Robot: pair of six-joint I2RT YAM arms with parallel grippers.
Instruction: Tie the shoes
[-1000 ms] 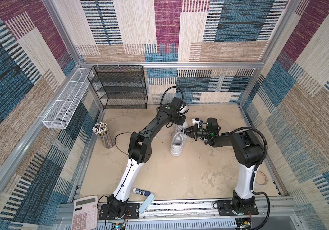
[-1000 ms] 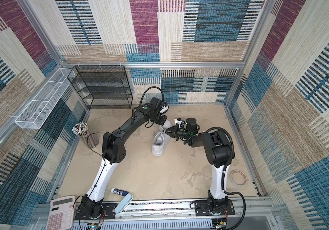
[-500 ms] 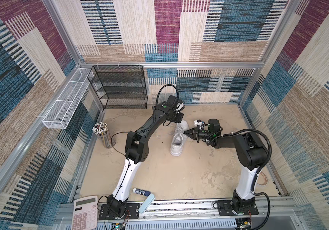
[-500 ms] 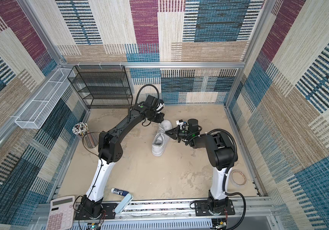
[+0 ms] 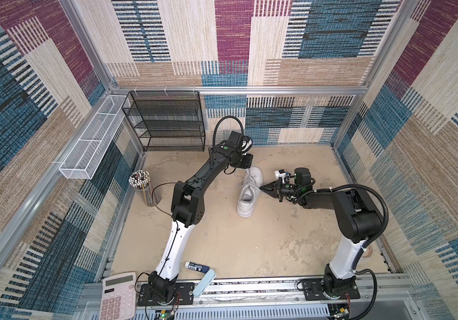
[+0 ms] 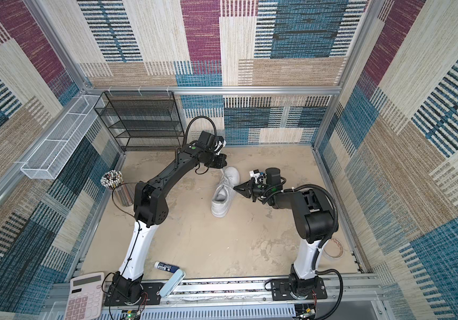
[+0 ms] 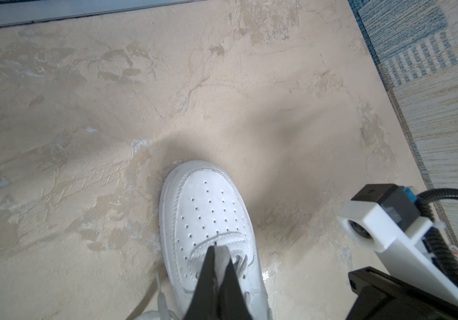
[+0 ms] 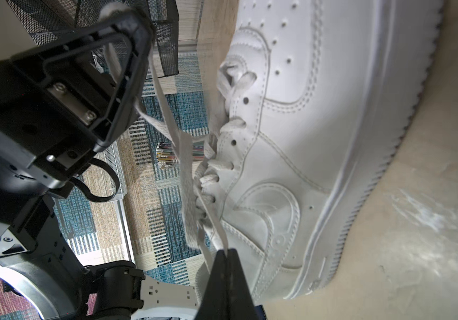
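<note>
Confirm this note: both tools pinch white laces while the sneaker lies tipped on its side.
Wrong: the sneaker stands upright on its sole, as a top view shows. The left tool and right tool do pinch the laces.

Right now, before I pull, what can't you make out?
Tips of the left claw: hidden in both top views under its own wrist.
The laces: too thin in both top views and blurred in the right wrist view, so I cannot tell whether there is a knot.
Heel of the shoe: cut off by the left wrist view's edge.
</note>
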